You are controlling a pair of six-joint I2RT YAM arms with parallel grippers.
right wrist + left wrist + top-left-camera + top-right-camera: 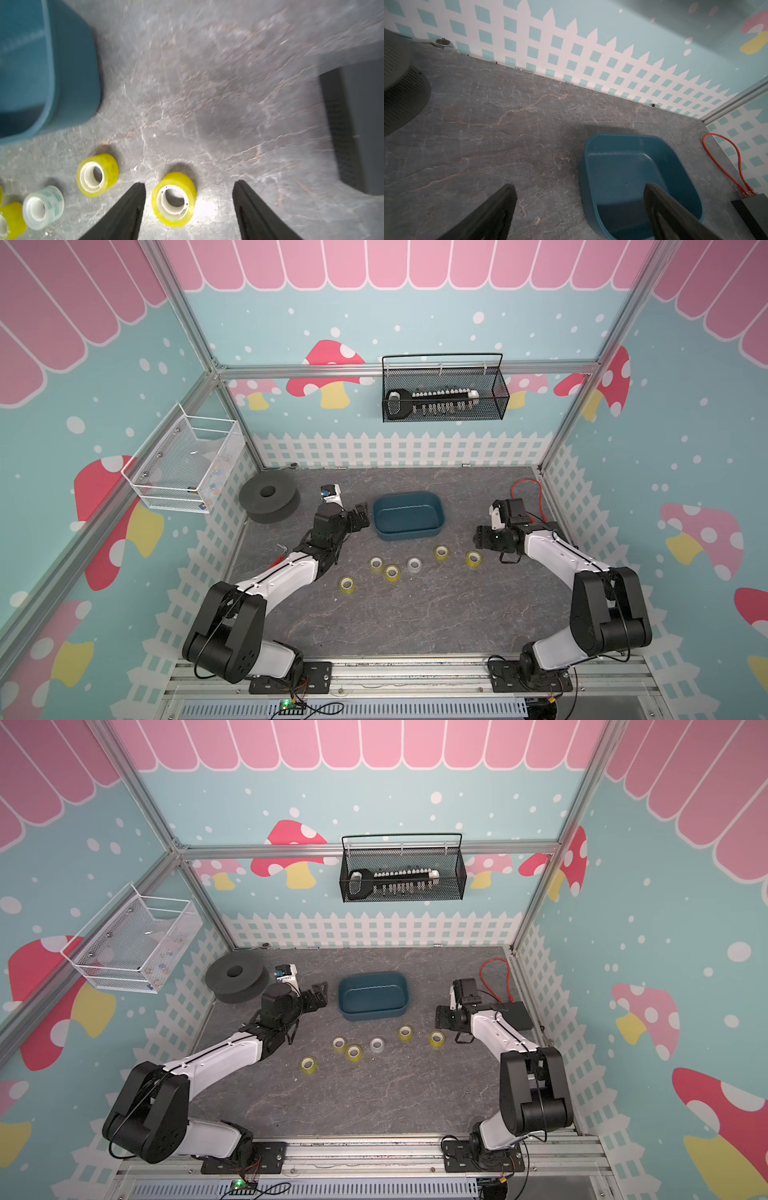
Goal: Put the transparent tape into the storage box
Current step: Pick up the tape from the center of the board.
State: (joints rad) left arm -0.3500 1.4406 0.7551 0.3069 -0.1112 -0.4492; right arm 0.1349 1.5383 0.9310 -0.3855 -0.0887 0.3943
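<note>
Tape of interest is the single clear roll: see-through film with faint green print, wound on a white plastic core, a short stubby cylinder with its round bore showing. We find it on the tabletop, outside the right gripper jaws, off to the side of one finger, with a yellow roll lying between.

Right jaws stand apart and grip nothing. A second yellow roll shows in the gap, clear of both fingers.

Left gripper jaws are spread wide and bare, one finger over the hollow of the storage box. The tape is well away from them and outside the box.

- Box: smooth teal-blue plastic, rectangular, rounded corners, low walls.
- Yellow rolls: glossy tinted film on the same white cores.
- Fingers: matte black, tapering to blunt tips.
- Tabletop: grey stone-look sheet with pale, rust-tinged veins.

Right wrist view is smeared, so we cannot read the print.
</note>
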